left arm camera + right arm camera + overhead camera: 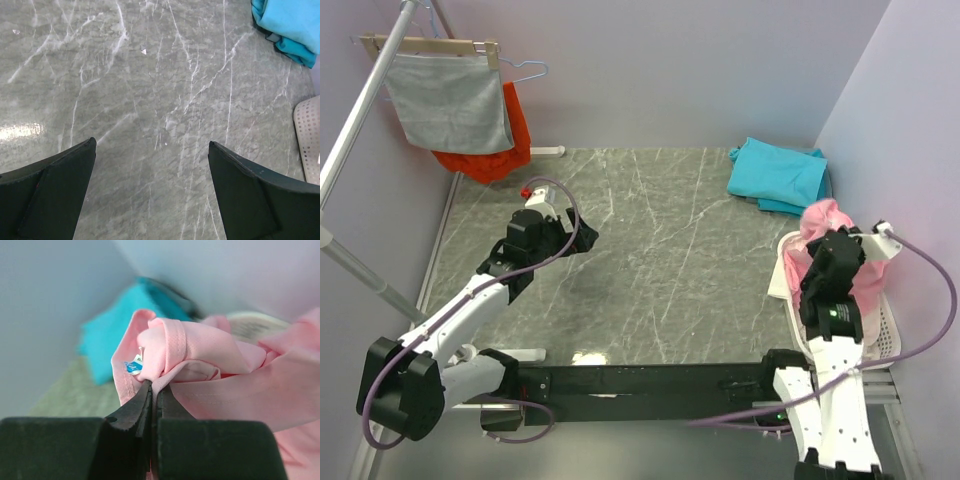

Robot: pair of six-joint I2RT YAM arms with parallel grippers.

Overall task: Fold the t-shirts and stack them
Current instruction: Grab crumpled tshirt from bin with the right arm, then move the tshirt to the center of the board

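Right wrist view, closest in: right gripper (152,399) has its jaws pressed together, pinching a fold of the pink t-shirt (205,352). Fabric bunches up above the fingertips, with a rolled hem or collar band on top. A small blue label (133,366) sits on the shirt just left of the pinch. The top view can't show this grip because the wrist covers it.

Left wrist view: left gripper (152,147) spread wide, nothing between the fingers (55,190), only bare marble table (150,90) under them. Edge of the white basket (310,135) at right of frame.

Top view, near edge: both arm bases are on a black bar. The right arm reaches straight forward and up over the basket at the table's right side, wrist over the pink shirt. The pink shirt is crumpled, heaped in the basket, its top lifted at the gripper. The left arm angles forward and toward the middle from the near left, gripper over the open table, well apart from any shirt.

Farther back: the teal t-shirts (778,172) lie in a loose folded pile at the far right corner of the table, just beyond the basket. They are blurred in the right wrist view, and only a corner shows in the left wrist view.

Far left: a grey cloth (450,100) on a wooden hanger and an orange garment (512,140) behind it hang off a rack.
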